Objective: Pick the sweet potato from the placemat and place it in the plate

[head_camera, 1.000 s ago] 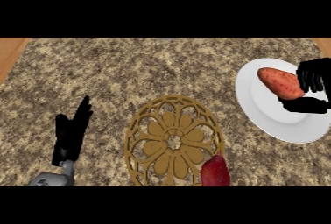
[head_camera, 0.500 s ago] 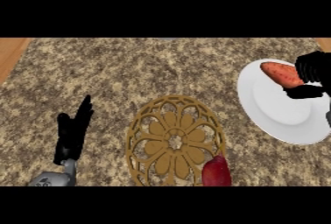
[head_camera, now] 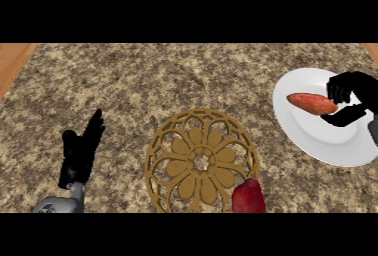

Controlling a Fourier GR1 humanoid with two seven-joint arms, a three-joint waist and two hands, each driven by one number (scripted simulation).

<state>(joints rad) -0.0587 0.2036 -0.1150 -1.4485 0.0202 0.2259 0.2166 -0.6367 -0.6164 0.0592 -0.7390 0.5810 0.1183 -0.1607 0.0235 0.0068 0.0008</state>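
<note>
The orange sweet potato (head_camera: 310, 103) lies across the upper part of the white plate (head_camera: 325, 147) at the right edge of the head view. My right hand (head_camera: 353, 95) is curled round its right end, fingers above and thumb below. Whether the potato touches the plate's surface I cannot tell. The round golden openwork placemat (head_camera: 199, 160) lies at the lower centre, well left of the plate. My left hand (head_camera: 80, 150) rests open with fingers up at the lower left, away from everything.
A dark red object (head_camera: 249, 196) sits on the placemat's lower right rim, partly cut off by the view's lower edge. The speckled stone counter (head_camera: 170, 80) stretches behind, with wooden strips (head_camera: 13, 60) at both far corners.
My right hand, still holding the sweet potato, first shifted toward the plate's far rim, then came back nearer and slightly left over the plate. The left hand has stayed put.
</note>
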